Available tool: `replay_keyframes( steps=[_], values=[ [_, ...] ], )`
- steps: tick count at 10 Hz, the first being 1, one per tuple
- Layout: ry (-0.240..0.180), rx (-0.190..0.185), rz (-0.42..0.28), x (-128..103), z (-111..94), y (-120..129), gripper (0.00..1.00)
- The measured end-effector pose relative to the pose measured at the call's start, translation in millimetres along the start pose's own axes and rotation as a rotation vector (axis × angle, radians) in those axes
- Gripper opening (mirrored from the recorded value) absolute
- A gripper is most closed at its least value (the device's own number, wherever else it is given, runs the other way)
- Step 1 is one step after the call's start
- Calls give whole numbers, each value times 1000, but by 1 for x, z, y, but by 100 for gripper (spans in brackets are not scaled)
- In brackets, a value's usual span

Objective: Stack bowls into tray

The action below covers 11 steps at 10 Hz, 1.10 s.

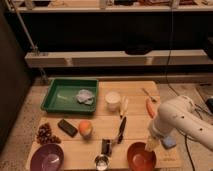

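Hovering at the orange-red bowl's [140, 156] right rim is your gripper [151, 145] — parted or closed, you cannot tell. The purple bowl [47, 157] lies outside the green tray [64, 96].

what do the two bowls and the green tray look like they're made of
Orange-red bowl: probably glazed ceramic or hard plastic; it is glossy and catches a highlight. Purple bowl: likely plastic, with a duller sheen. Green tray: looks like moulded plastic, with uniform colour and low sloping walls. The gripper hangs just over the orange-red bowl's right rim.
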Motion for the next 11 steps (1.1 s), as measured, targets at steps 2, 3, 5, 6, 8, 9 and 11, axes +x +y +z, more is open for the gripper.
replay_keyframes(
  steps=[2,3,5,6,8,9,11],
  values=[
    [0,49,6,0,25,-2,63],
    [-5,72,-1,3,37,-4,57],
    [-11,101,-9,6,45,-8,39],
    [-13,117,-12,8,47,-11,28],
    [-6,133,-18,11,45,-13,10],
    [21,134,-16,14,35,-13,1],
    [51,134,-19,25,7,-9,0]
  ],
)
